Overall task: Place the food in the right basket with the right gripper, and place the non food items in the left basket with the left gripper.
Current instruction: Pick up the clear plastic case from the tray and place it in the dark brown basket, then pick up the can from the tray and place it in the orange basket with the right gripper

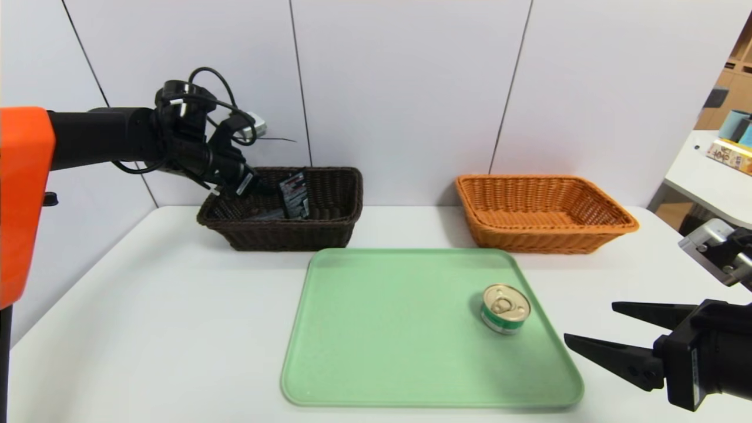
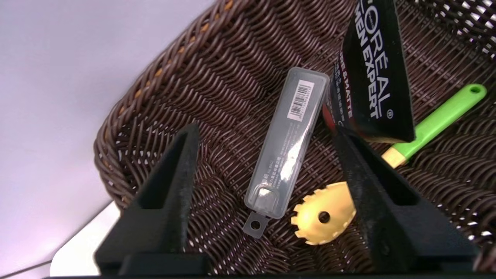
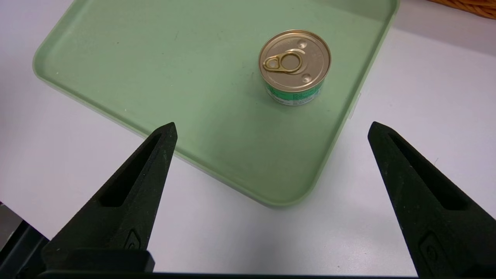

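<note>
The left arm (image 1: 100,141) is matte black past a bright orange shell (image 1: 23,200) at nine o'clock, with black cables (image 1: 211,88) looping over its wrist. The right gripper (image 1: 611,332) is black too, its fingers (image 3: 131,193) long tapered wedges with slotted recesses; a silver-grey bracket (image 1: 708,244) sits above it.

"L'ORÉAL MEN EXPERT" on black box (image 2: 372,73)
</note>
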{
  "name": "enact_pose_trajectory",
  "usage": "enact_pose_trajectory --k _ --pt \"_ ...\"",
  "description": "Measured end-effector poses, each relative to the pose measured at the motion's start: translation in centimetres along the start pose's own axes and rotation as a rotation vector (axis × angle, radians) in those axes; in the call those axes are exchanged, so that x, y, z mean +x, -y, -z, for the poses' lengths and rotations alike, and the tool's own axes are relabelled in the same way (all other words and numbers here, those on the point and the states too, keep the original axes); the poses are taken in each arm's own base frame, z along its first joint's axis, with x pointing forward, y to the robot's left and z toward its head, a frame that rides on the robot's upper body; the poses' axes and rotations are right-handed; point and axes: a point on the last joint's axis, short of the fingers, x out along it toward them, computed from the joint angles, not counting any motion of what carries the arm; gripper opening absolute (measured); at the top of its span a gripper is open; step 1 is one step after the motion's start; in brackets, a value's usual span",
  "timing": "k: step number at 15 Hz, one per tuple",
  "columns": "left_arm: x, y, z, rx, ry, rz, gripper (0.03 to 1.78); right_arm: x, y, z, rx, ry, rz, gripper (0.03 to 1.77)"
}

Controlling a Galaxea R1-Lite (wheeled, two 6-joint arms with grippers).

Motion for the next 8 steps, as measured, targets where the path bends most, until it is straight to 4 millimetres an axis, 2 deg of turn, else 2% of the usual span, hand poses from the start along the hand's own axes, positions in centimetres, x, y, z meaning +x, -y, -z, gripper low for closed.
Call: enact_pose_trajectory --k 4,6,8 --pt "-3.7 0.4 -2.4 -0.079 0.069 -0.031 1.44 0.0 0.0 -0.1 -0.001 0.005 0.0 1.7" --pt "-5.9 1.8 -4.1 -0.168 0.077 -0.038 1.5 0.0 0.0 -0.2 -0.001 0.005 -0.002 1.7" --pt "-7.7 4.4 -5.6 -0.3 0.059 -0.03 1.55 0.1 0.0 -0.3 0.0 0.004 -0.002 1.7"
